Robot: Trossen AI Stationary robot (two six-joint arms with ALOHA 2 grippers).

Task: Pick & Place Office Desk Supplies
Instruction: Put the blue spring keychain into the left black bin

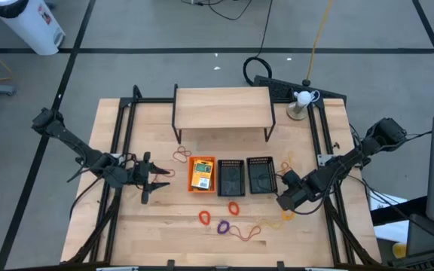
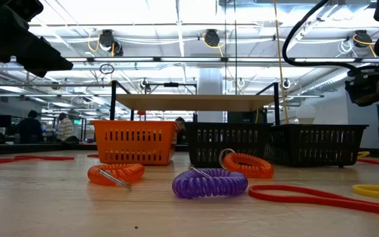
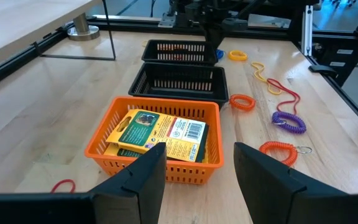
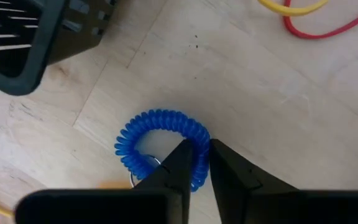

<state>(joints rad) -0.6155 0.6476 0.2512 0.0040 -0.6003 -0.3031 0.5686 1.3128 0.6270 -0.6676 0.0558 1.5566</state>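
An orange tray [image 1: 202,174] holds yellow-and-green crayon boxes [image 3: 160,132]. Two black mesh trays [image 1: 230,176] [image 1: 260,175] stand in a row to its right. A blue coil band [image 4: 160,146] lies flat on the table beside the right-hand black tray, with my right gripper [image 4: 201,147] shut on it from above. Two orange coil bands [image 1: 204,218] [image 1: 233,208] and a purple one [image 1: 223,226] lie on the table in front of the trays. My left gripper [image 3: 197,180] hangs open left of the orange tray, holding nothing. My right gripper pinches one side of the blue coil band's ring [image 4: 197,134]. One finger [image 4: 178,163] stands inside the loop and the other [image 4: 229,169] outside it. The fingers point steeply down and cross the strand. The band lies flat on the table.
A wooden shelf riser [image 1: 222,108] stands at the back behind the trays. Thin red bands [image 1: 179,156] lie left of the orange tray. Red and yellow bands [image 1: 266,223] lie near the front right. Dark rails run along both table sides.
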